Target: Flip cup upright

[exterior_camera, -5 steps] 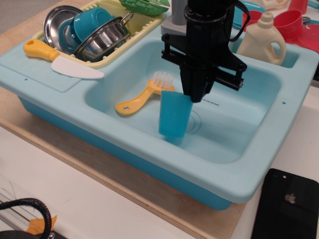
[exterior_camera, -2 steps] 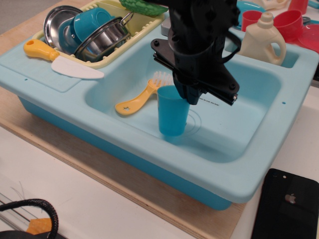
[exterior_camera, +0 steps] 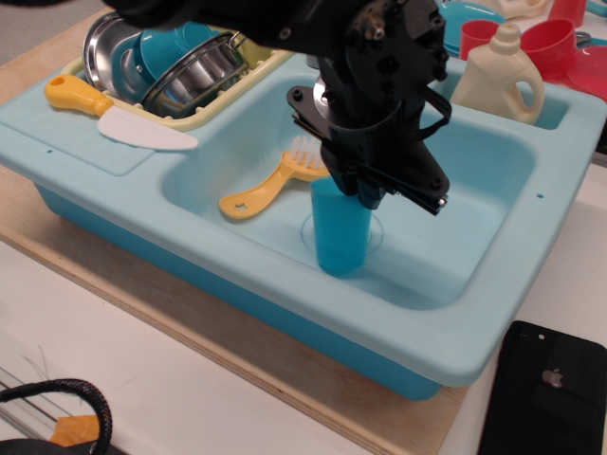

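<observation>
My pincer [exterior_camera: 368, 192] grips the cup [exterior_camera: 341, 230] by its rim; the cup stands upright in the sink [exterior_camera: 474, 275], right of the brush [exterior_camera: 275, 177].

Single black arm enters from the top left of the view and reaches down over the middle of the scene. Wrist is bent downward, tool end pointing down and slightly toward the camera. Gripper [exterior_camera: 372, 196] sits at the lowest point of the assembly. Fingertips are hidden behind the dark housing; jaw opening cannot be determined from this view.
</observation>
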{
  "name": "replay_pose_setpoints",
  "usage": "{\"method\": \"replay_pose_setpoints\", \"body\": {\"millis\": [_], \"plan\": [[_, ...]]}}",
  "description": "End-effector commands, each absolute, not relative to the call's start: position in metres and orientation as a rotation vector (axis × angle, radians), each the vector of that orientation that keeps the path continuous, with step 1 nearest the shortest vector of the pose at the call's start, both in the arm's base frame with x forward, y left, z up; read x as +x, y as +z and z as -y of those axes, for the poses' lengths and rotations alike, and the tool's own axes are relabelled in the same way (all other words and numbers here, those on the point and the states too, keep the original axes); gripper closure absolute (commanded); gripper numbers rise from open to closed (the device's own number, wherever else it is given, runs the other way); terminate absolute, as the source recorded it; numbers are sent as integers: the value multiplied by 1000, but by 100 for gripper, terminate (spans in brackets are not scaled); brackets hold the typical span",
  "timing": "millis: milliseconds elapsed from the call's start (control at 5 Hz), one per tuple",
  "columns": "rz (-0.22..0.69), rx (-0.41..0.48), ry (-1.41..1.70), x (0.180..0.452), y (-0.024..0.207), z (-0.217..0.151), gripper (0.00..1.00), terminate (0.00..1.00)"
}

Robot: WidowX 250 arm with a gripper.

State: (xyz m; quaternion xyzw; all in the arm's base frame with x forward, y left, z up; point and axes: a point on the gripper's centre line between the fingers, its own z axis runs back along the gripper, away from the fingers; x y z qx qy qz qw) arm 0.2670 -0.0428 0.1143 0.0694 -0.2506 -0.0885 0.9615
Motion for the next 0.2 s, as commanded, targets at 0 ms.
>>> {"method": "replay_pose_setpoints", "body": {"millis": [0], "plan": [[543,136,-171,270,125,42,0,100]]}}
